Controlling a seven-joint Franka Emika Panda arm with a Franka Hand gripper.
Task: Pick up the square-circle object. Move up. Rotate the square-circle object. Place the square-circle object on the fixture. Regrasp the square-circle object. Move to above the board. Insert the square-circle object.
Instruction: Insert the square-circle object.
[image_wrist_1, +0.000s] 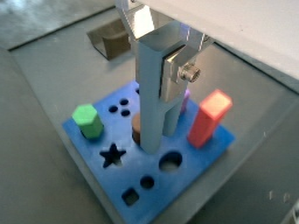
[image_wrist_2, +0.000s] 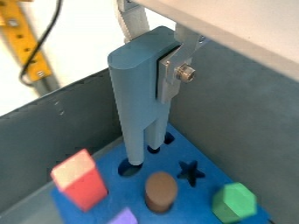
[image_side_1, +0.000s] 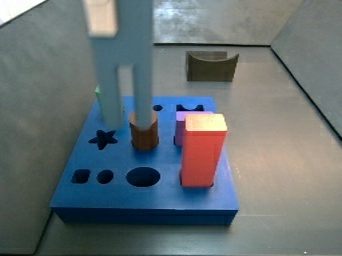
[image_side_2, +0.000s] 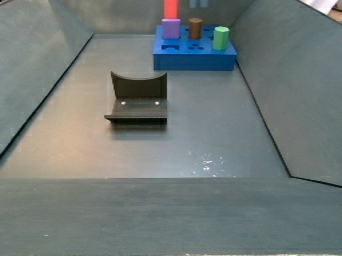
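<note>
Bright-blue plastic makes up the board (image_side_1: 147, 190), the largest thing here: a flat slab cut with shaped holes. Several are filled: a red block (image_side_1: 203, 150) stands tall in one, a brown cylinder (image_side_1: 143, 133) in another, a green hexagonal peg (image_wrist_1: 86, 121) in a third. The star (image_wrist_1: 112, 157), a round hole (image_side_1: 142, 179) and some small cut-outs lie open.

Next in size, the square-circle object (image_wrist_2: 138, 101) hangs upright over the board, its lower end well above it, higher than the brown cylinder's top. It looks rigid and light, with smooth flat faces that could slip, so a hold high on two opposite flats suits it. The gripper (image_wrist_1: 162, 54) has exactly that hold: silver finger plates closed against the peg's upper end, a screw showing on one plate.

Smallest, the fixture (image_side_2: 138, 97) sits well apart on the grey floor, its notch empty.
</note>
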